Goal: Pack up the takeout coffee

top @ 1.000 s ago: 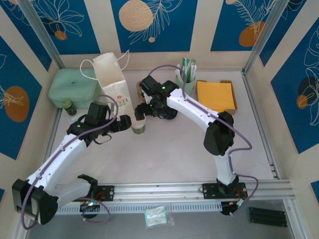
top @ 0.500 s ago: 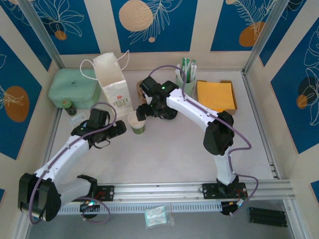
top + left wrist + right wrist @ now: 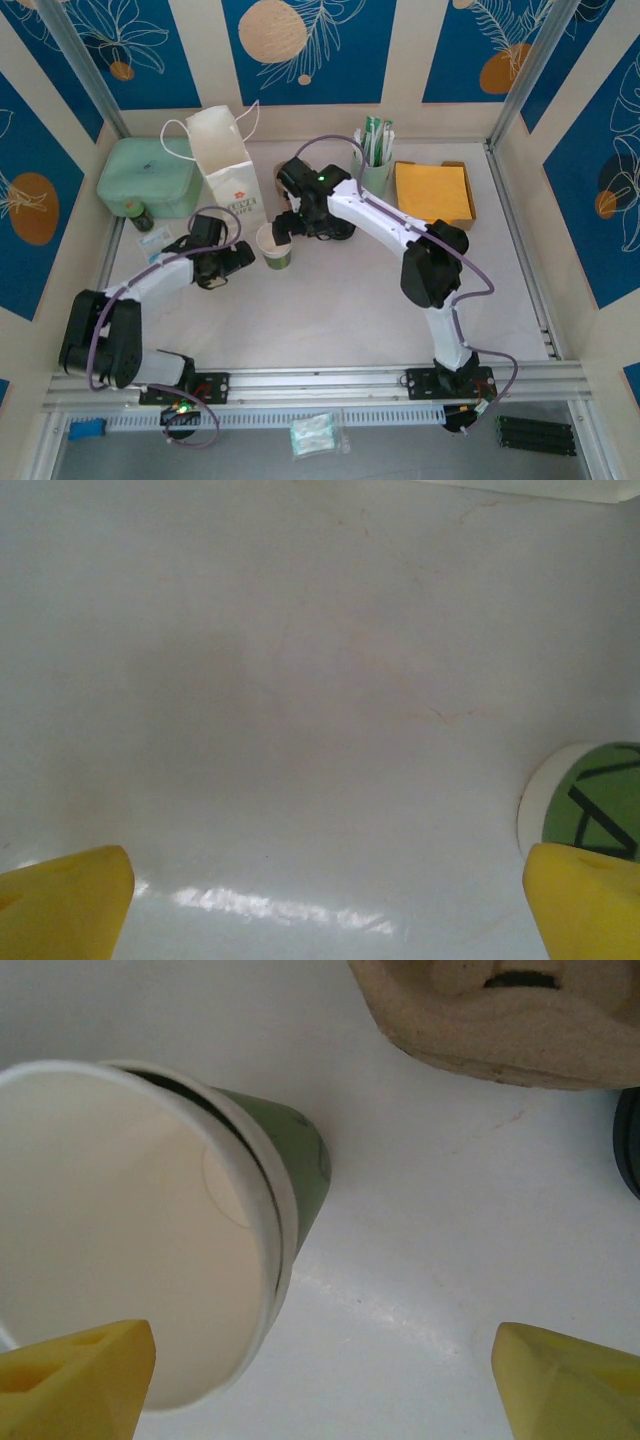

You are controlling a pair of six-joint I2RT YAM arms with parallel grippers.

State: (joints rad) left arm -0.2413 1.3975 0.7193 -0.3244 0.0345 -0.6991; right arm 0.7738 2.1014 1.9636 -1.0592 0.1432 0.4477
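Top external shows the left tool (image 3: pixel 241 261) spread wide beside a lidless paper cup (image 3: pixel 275 247); the right tool (image 3: pixel 283 227) hangs over it, spread wide too.

Bare tabletop (image 3: pixel 340 310) lies open toward the arm bases; the lidless paper cup (image 3: pixel 274 247) stands between left gripper (image 3: pixel 243 262) and right gripper (image 3: pixel 284 226), with the white paper bag (image 3: pixel 228 165) walling off the space just behind

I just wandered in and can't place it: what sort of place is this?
Probably a robot test booth staged as a takeaway coffee counter: a white paper carrier bag, an open white-and-green paper cup and a mint-green cup of sachets sit on a walled white table.
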